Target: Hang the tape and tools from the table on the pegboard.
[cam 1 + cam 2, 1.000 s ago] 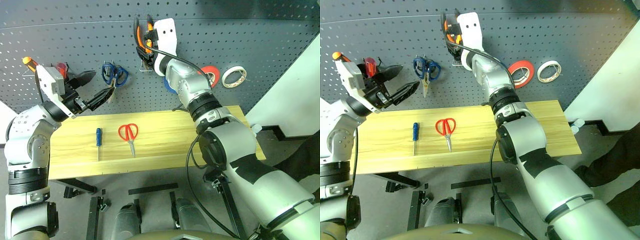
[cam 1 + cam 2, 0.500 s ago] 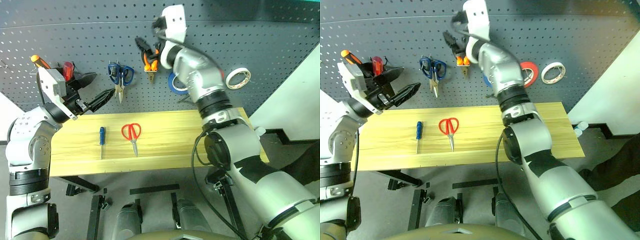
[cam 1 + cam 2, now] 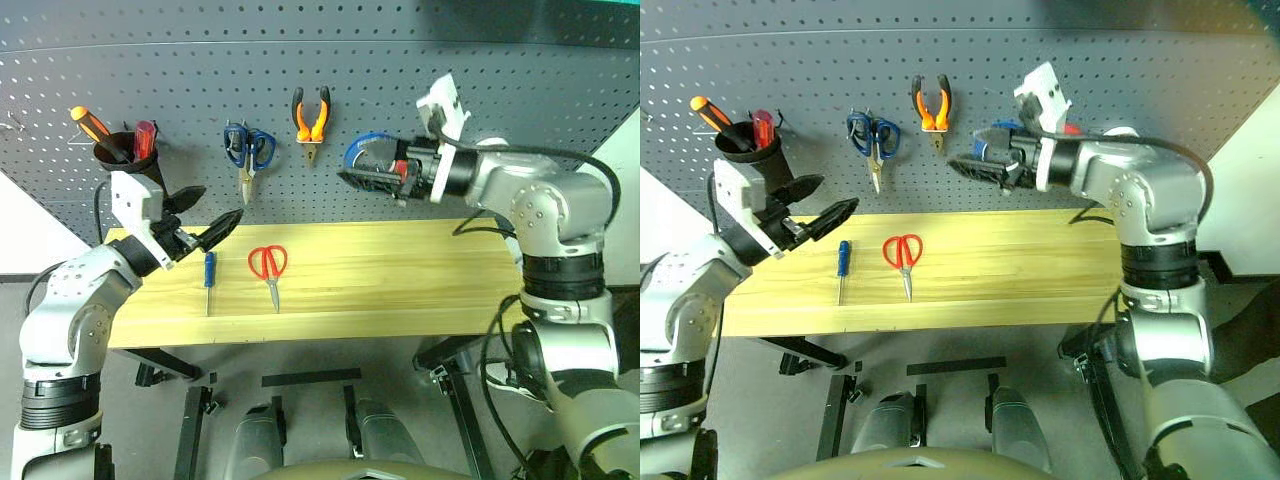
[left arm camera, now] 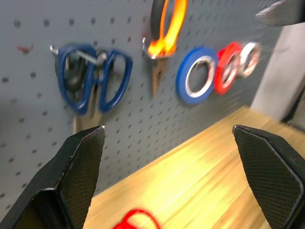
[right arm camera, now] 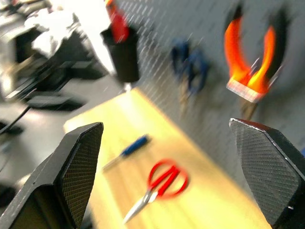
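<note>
The orange-and-black pliers (image 3: 311,115) hang on the dark grey pegboard (image 3: 520,70). On the yellow table (image 3: 420,285) lie the red-handled scissors (image 3: 267,266) and, to their left, the small blue-handled screwdriver (image 3: 209,272). The red tape (image 4: 228,67) hangs on the pegboard just right of a blue roll (image 3: 362,150). My right gripper (image 3: 356,177) hovers open in front of the blue roll, pointing left, with nothing in it. Above the table's left end my left gripper (image 3: 216,205) is open and empty, left of the screwdriver.
A black cup (image 3: 125,155) with an orange-handled screwdriver and a red-handled tool hangs at the pegboard's left. Blue-handled scissors (image 3: 248,150) hang left of the pliers. A white roll (image 4: 250,52) hangs right of the red tape.
My right gripper has opened off the pliers, which now hang alone, and has swung back and right, turning to point left. My left gripper sank a little. The camera has shifted.
</note>
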Available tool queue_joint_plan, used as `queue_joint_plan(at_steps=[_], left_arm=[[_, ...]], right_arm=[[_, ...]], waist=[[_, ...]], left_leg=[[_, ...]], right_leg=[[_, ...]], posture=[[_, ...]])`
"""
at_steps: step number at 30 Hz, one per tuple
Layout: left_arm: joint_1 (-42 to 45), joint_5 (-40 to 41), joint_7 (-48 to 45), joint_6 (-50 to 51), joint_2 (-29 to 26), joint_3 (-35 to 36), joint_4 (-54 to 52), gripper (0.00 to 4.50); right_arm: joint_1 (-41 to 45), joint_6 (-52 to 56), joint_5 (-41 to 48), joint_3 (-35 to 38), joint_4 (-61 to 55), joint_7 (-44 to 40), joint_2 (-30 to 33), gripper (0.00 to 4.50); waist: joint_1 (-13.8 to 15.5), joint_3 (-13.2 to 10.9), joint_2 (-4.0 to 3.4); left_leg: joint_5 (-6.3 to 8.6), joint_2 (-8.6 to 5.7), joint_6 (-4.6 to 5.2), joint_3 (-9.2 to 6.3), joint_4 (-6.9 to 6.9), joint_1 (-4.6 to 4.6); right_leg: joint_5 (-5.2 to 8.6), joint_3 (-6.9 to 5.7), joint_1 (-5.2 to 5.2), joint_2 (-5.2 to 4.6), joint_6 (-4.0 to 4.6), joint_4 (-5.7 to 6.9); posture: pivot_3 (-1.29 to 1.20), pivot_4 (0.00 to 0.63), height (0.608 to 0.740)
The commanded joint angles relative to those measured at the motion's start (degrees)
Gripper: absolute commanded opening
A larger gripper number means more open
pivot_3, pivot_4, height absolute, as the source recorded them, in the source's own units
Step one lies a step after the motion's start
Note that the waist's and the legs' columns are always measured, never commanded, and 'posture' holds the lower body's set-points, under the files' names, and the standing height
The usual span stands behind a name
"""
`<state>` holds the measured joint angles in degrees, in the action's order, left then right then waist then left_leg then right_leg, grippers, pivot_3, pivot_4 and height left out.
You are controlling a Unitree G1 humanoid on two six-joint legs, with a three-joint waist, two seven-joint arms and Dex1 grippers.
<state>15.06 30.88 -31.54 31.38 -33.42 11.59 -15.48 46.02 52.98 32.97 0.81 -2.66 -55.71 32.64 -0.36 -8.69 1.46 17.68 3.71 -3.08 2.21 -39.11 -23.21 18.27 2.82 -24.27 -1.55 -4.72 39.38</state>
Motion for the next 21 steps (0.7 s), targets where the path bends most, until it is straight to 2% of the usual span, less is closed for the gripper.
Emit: queue_joint_plan(at_steps=[1, 4, 10, 15, 21], left_arm=[[2.08, -5.81, 11.05, 4.45, 4.42, -4.46, -3.14, 4.50], [2.42, -7.37, 16.64, 8.38, 8.73, -5.85, -3.61, 4.50], [3.16, -11.71, 22.03, 10.78, 13.37, -9.11, -1.78, 4.50], [5.70, -15.11, 25.97, 12.98, 17.57, -11.37, 2.45, 4.50], [10.78, -19.25, 33.45, 18.26, 24.59, -11.79, 9.85, 4.50]], right_arm=[[-4.86, -8.43, 1.34, 0.34, -1.02, -8.71, 1.83, 4.49], [-6.24, -15.66, -1.66, -1.18, 2.55, -13.54, 3.45, 4.49], [-4.40, -24.94, -6.59, -5.33, 10.02, -21.49, 5.87, 4.49], [-2.57, -31.34, -10.37, -6.97, 16.82, -24.20, 5.43, 4.49], [-2.03, -34.23, -12.42, -7.60, 19.40, -26.51, 5.25, 4.49]], waist=[[0.51, -0.03, 0.01], [0.71, -0.09, -0.05], [1.01, -0.21, -0.13], [1.12, -0.52, -0.13], [1.13, -0.99, -0.13]], left_leg=[[0.01, -0.03, 0.02, -0.03, -0.01, 0.00], [0.01, -0.06, 0.03, 0.03, -0.06, -0.01], [0.01, -0.01, 0.02, -0.04, -0.04, 0.04], [0.01, -0.06, 0.02, -0.03, -0.06, 0.10], [0.01, -0.07, 0.02, -0.05, -0.07, 0.09]], right_leg=[[0.00, -0.01, 0.07, -0.01, -0.01, -0.07], [-0.01, 0.05, 0.08, -0.03, -0.02, -0.11], [-0.01, 0.02, 0.08, 0.05, -0.02, -0.09], [-0.01, 0.02, 0.21, 0.01, -0.01, -0.14], [-0.01, 0.01, 0.21, -0.02, -0.02, -0.16]], posture=[[0.08, 0.170, 0.740], [0.08, 0.176, 0.740], [0.07, 0.187, 0.740], [0.06, 0.195, 0.740], [0.05, 0.209, 0.740]])
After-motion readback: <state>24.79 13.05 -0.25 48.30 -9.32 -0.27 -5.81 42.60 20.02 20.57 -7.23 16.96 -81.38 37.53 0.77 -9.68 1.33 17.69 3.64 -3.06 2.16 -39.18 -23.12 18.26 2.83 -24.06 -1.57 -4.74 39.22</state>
